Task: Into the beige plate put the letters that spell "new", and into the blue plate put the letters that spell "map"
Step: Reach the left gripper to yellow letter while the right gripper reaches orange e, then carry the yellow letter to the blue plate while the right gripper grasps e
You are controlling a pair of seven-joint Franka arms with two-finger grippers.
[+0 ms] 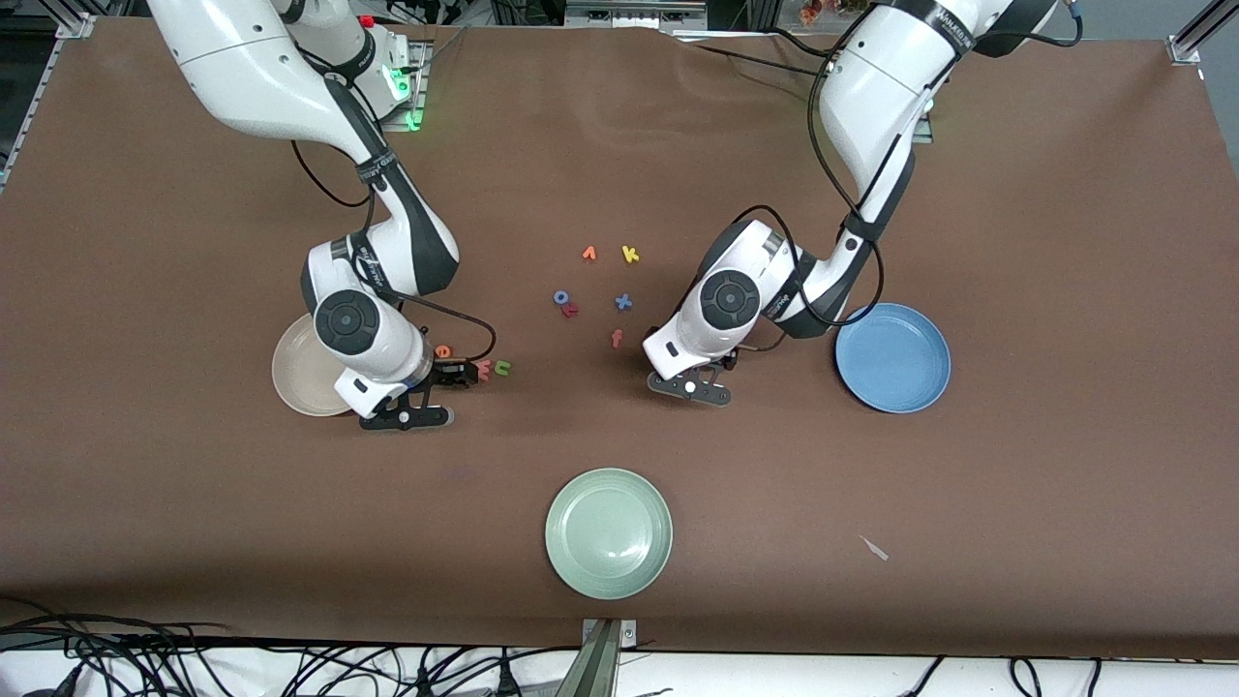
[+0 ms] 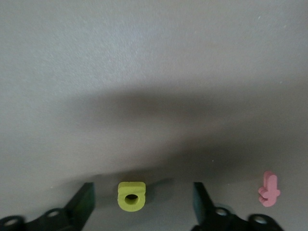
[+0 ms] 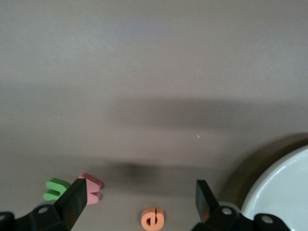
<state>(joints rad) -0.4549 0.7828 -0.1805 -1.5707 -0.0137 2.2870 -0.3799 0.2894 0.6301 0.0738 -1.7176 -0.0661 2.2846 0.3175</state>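
My left gripper (image 2: 143,204) stands open low over the table, with the yellow a (image 2: 131,196) lying between its fingers and touching neither. In the front view this gripper (image 1: 691,385) is beside the blue plate (image 1: 892,357) and hides the a. My right gripper (image 3: 139,197) is open too, low over the orange e (image 3: 153,218). The pinkish w (image 3: 91,187) and green n (image 3: 55,189) lie just past one finger. The beige plate (image 3: 284,192) is close by the other finger. From the front, the e (image 1: 443,352), w (image 1: 484,369) and n (image 1: 501,367) lie in a row beside the right gripper (image 1: 426,395).
A pale green plate (image 1: 609,532) sits near the front edge. Loose letters lie mid-table: an orange v (image 1: 589,254), a yellow k (image 1: 630,254), a blue o (image 1: 561,297), a blue x (image 1: 623,302) and a red f (image 1: 617,338). A pinkish letter (image 2: 269,189) lies beside the left gripper.
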